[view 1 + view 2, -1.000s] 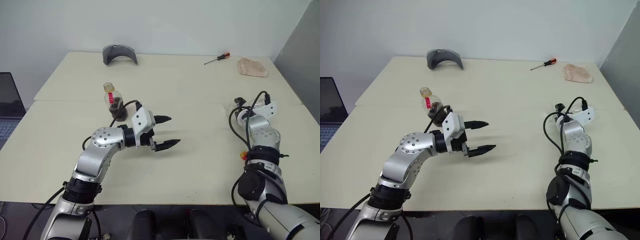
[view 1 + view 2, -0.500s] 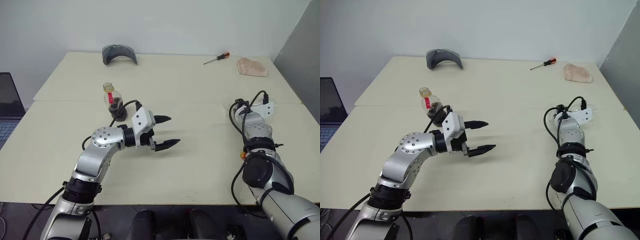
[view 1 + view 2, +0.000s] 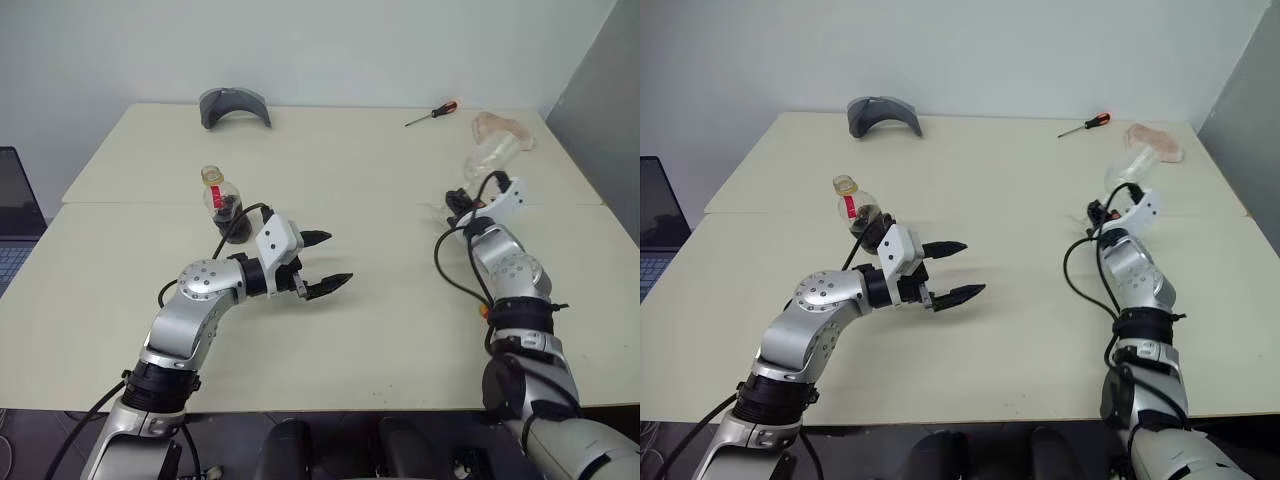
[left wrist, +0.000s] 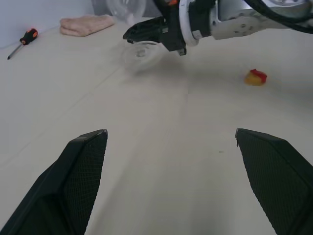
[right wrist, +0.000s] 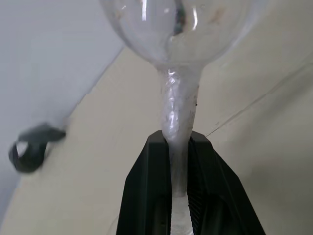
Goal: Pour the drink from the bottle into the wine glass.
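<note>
The bottle (image 3: 222, 200) stands left of the table's middle, with the dark drink (image 3: 230, 213) low in its round body and a red strip on its neck. My left gripper (image 3: 338, 258) hovers open to the right of the bottle, apart from it, with nothing between its fingers (image 4: 83, 166). My right gripper (image 5: 179, 137) is shut on the stem of the wine glass (image 5: 178, 29). The glass is clear and looks empty. It is tilted, its bowl (image 3: 492, 155) pointing away from me and its round foot (image 4: 142, 54) just above the table.
A grey curved piece (image 3: 234, 105) lies at the table's far left. A screwdriver (image 3: 432, 113) and a beige cloth (image 3: 505, 125) lie at the far right. A small yellow and red piece (image 4: 255, 77) lies by my right forearm. A laptop (image 3: 15, 215) sits off the left edge.
My right gripper closed on the glass's stem, rolled, and carried the glass up and to the left. The left gripper and the bottle stayed in place.
</note>
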